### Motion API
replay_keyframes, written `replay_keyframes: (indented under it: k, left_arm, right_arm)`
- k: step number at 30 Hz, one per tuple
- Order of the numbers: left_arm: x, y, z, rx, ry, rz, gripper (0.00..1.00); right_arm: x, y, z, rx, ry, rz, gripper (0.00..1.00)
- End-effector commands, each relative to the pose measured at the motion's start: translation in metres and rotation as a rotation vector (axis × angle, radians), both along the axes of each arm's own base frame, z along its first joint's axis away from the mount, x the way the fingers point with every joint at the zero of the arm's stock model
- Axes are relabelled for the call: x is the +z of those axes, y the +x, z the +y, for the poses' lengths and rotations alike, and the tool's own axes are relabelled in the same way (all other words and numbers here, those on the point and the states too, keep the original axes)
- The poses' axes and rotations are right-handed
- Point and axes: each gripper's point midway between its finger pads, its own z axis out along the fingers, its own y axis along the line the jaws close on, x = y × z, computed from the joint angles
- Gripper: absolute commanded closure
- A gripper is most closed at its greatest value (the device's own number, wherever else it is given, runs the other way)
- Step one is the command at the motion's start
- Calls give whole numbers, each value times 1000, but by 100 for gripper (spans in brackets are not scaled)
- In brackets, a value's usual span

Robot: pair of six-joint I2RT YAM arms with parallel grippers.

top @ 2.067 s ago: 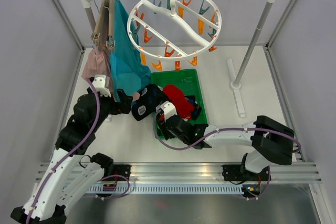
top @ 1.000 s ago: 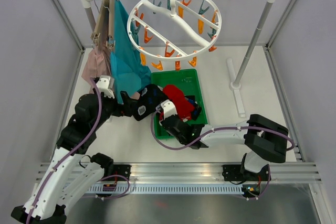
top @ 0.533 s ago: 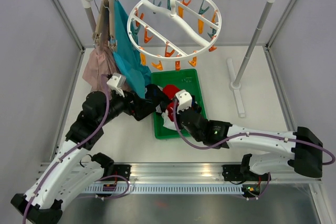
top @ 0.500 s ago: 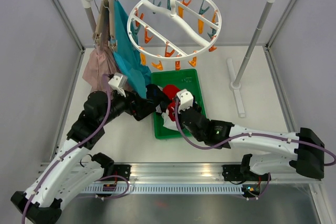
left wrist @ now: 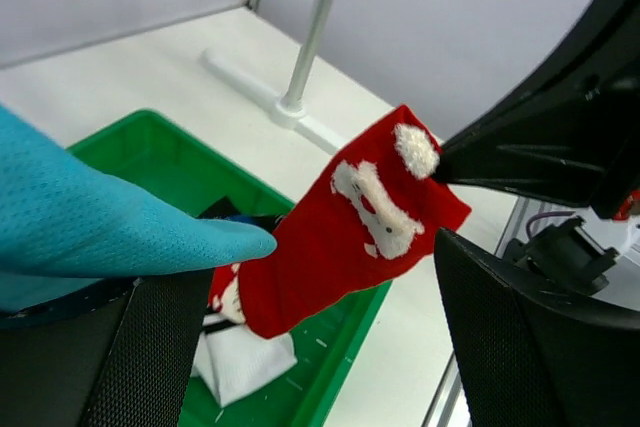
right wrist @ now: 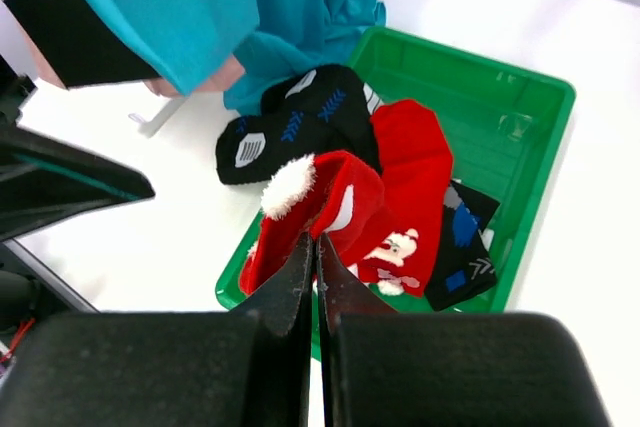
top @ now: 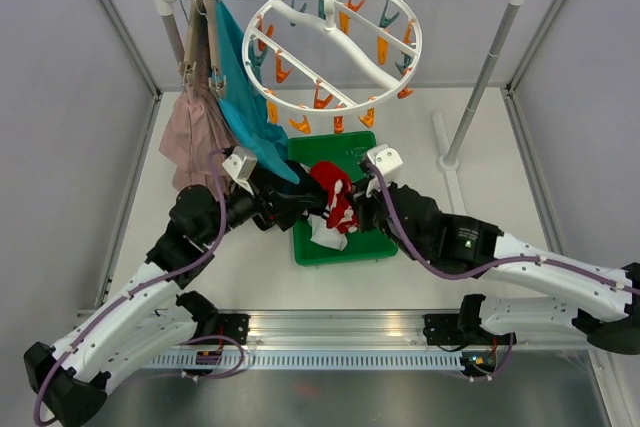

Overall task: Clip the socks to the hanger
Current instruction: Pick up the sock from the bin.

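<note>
Arms (top: 190, 232) over tray (top: 350, 253): right end effector (right wrist: 315, 243) pinching red sock (right wrist: 350, 209), left end effector (left wrist: 320, 332) spread.

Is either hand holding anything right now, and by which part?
The right hand pinches a red sock near its white pompom; the left hand is open, empty.

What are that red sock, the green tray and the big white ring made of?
The red sock looks like soft matte knit fabric: it folds limply and carries a fluffy white pompom. The green tray seems hard glossy plastic, with glints on its walls. The white ring hanger looks like smooth moulded plastic.
</note>
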Motion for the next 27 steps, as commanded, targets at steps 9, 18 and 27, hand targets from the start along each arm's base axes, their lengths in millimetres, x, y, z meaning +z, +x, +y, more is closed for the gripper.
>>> replay_keyframes:
  k: [9,18,27]
  left_arm:
    - [18,-39,-37,-189,-27,-200,9]
    - [1,-21,-36,82,20,-235,13]
    - [8,0,-33,278,-5,-273,19]
  right_arm:
    - [33,4,-13,-72,8,4,100]
    - [49,11,-1,-120,47,42,100]
    - [54,8,7,-96,91,73,100]
